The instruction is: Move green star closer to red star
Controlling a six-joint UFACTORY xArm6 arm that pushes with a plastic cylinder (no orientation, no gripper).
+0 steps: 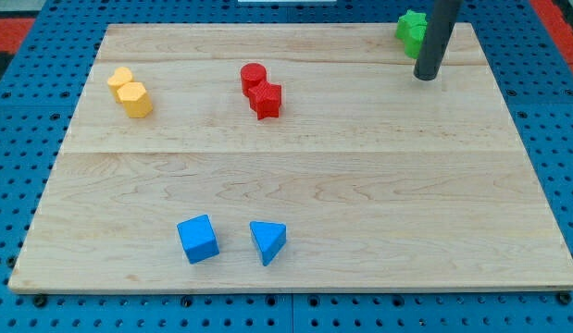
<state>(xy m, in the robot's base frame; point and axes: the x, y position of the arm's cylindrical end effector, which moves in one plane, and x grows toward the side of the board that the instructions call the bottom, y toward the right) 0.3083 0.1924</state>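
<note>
Green star (411,30) at far right corner, partly hidden; pointing and long axis indeterminate. My tip (426,76) just near-right of it, contact unclear. No pincer fitted. Red star (266,99) well left.

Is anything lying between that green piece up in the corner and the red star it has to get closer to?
Nothing visible does. The green star sits at the view's top right, my tip just below it. Bare board runs left to the red star; the red cylinder touches that star's upper left, off the path.
</note>
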